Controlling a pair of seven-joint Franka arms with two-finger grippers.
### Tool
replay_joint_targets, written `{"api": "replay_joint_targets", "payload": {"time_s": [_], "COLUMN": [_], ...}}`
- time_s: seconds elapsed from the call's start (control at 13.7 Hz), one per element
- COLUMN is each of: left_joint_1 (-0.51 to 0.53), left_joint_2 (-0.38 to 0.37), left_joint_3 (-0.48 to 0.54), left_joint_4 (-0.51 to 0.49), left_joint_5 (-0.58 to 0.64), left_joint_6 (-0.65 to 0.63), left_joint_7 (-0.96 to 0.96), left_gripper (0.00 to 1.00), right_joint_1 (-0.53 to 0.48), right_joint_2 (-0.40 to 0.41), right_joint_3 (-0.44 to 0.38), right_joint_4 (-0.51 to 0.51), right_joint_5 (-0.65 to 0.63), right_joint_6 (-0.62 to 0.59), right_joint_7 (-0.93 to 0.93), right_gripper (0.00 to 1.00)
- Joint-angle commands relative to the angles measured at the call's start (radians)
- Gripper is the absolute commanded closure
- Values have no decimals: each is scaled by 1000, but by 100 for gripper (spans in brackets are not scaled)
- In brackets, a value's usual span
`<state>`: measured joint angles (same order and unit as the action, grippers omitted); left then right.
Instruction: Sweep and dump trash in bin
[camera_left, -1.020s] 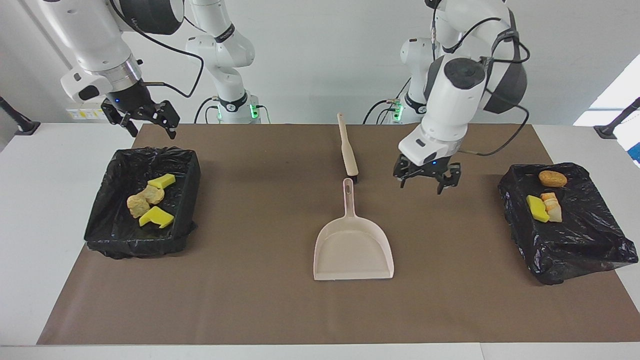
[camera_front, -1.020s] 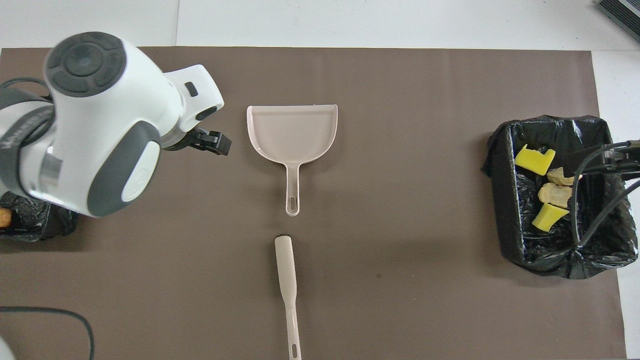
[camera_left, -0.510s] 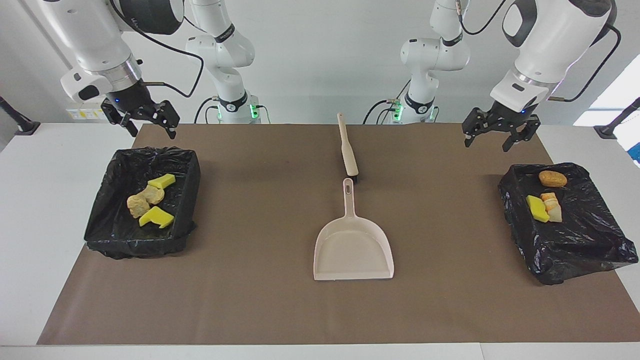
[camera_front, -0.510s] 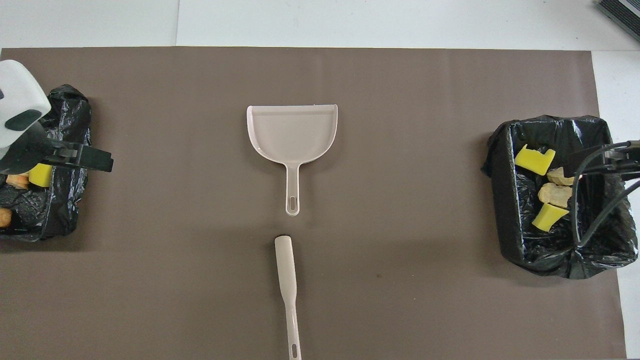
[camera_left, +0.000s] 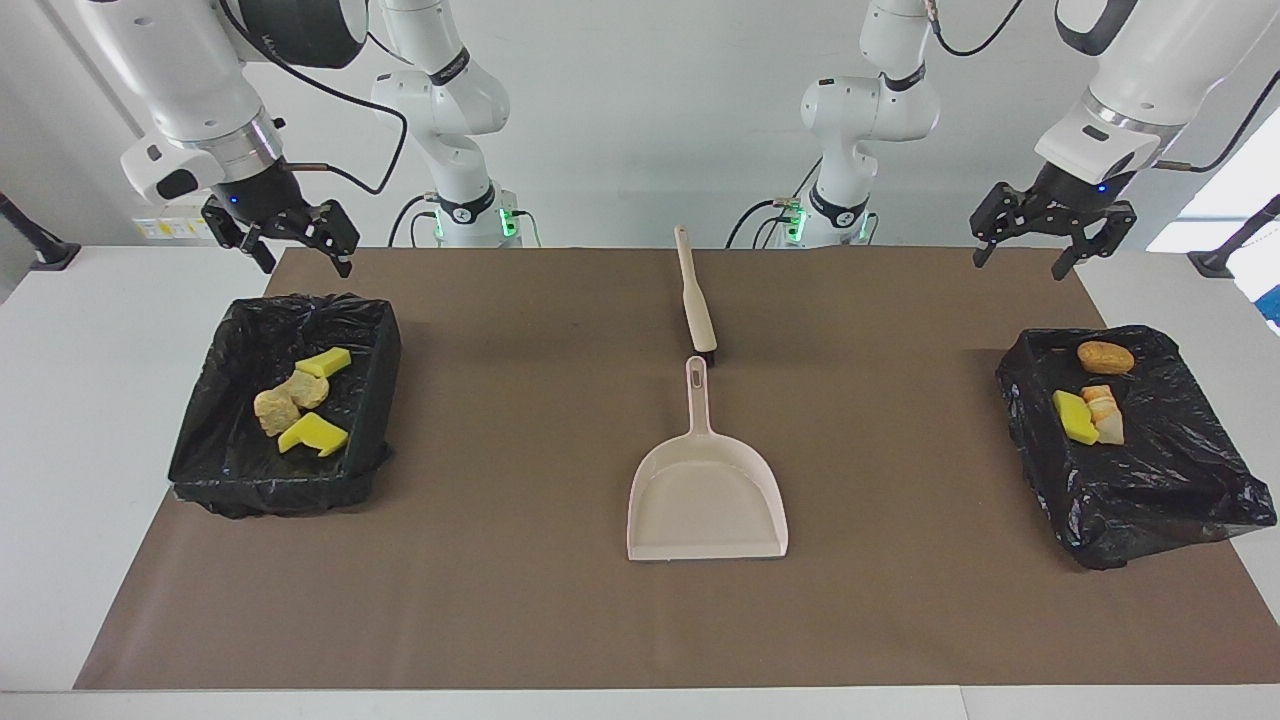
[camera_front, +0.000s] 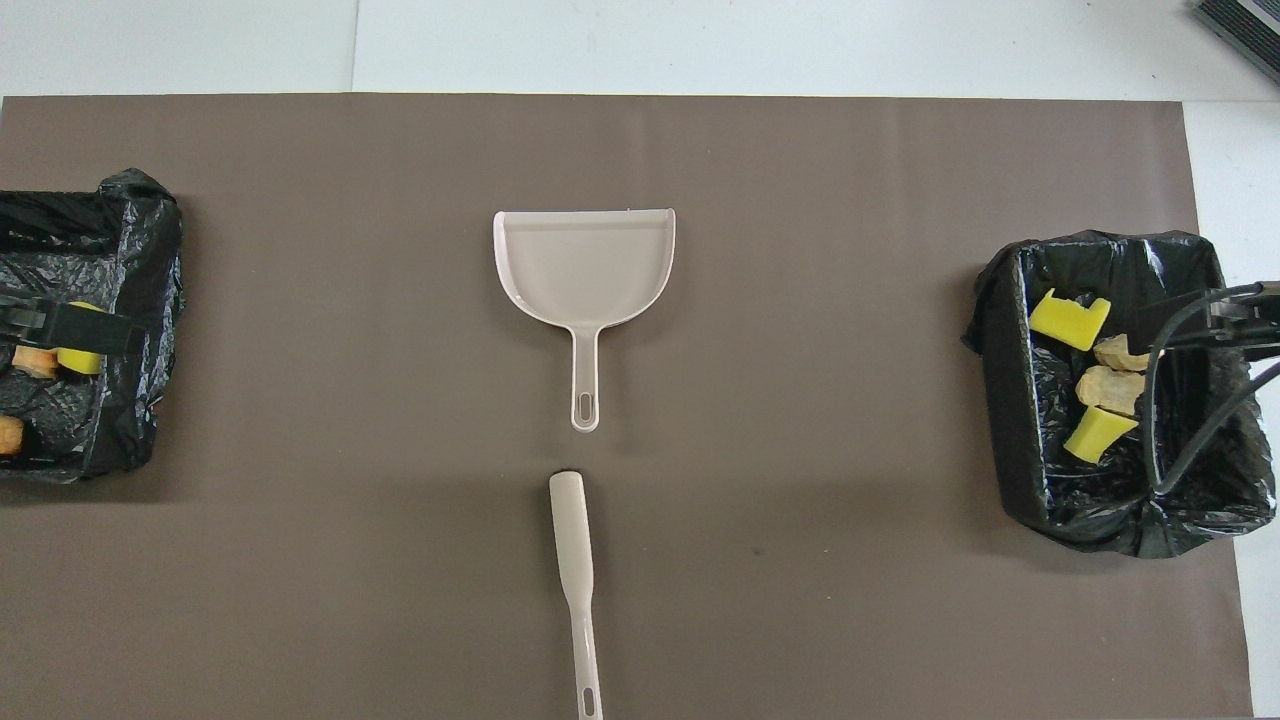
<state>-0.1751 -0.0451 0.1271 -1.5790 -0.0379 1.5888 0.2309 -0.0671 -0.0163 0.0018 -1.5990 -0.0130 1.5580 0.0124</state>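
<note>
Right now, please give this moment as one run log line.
trash: in both bins | dustpan, brush: on mat, untouched | left gripper: open, raised | right gripper: open, raised

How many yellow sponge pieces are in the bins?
3: two lie in the bin at the right arm's end, one in the bin at the left arm's end. None seems hidden.

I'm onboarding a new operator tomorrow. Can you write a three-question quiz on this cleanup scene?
1. True or false: scraps lie loose on the brown mat.
2. What lies between the two black-lined bins?
3. Is the left gripper or the right gripper holding a tool?

Key
1. False: all trash sits in the bins.
2. The dustpan and the brush.
3. Neither; both are open and raised.
</note>
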Motion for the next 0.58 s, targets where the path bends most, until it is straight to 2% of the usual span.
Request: {"api": "replay_joint_targets", "payload": {"time_s": [0.0,0.51], "left_joint_1": [12,46], "left_joint_2": [4,10], "left_joint_3": [-11,-21], "left_joint_4": [20,30], "left_joint_5": [-8,-2], "left_joint_6": [-26,-42], "left_joint_7": [27,13], "left_gripper": [0,0], "right_joint_1": [-3,-2], "right_joint_2": [-19,-19], "right_joint_3": [0,0], "right_joint_4": [-16,-15], "right_joint_5": [1,2], "right_joint_6": [-6,-6], "right_joint_7": [-25,-25], "right_gripper": [0,0]}}
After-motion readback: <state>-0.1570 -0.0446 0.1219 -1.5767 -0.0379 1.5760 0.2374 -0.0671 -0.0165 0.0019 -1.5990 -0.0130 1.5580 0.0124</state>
